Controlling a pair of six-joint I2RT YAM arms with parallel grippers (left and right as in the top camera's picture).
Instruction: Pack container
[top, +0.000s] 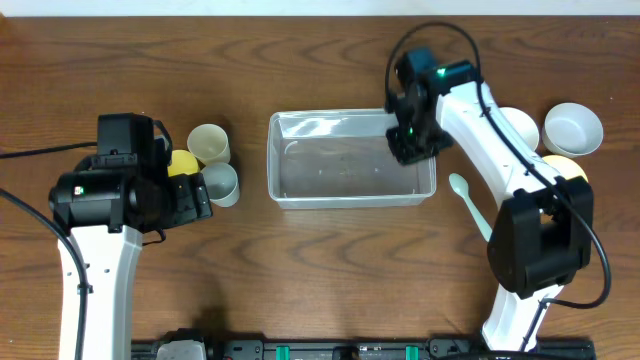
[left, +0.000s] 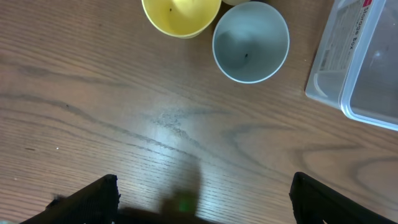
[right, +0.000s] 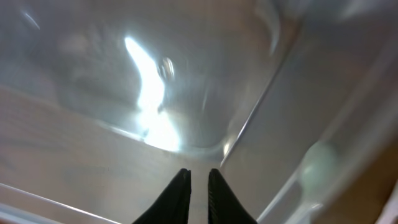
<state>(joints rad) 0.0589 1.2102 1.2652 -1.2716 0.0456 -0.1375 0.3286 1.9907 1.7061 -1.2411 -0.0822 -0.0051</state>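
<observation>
The clear plastic container (top: 350, 203) lies at the table's centre with nothing in it. My right gripper (top: 412, 145) is over its far right corner. In the right wrist view the fingers (right: 199, 180) are pinched with a thin gap, empty above the container. My left gripper (top: 192, 196) hovers left of the container, by the cups. In the left wrist view the jaws (left: 205, 199) are wide open and empty over bare wood, and the container's corner (left: 367, 68) shows at the right.
A cream cup (top: 208, 143), a pale grey cup (top: 220, 183) (left: 250, 40) and a yellow bowl (top: 182, 163) (left: 180, 15) stand left of the container. Two white bowls (top: 573, 127) (top: 520, 125), a yellow bowl (top: 565, 168) and a pale green spoon (top: 468, 200) (right: 317, 165) lie to its right.
</observation>
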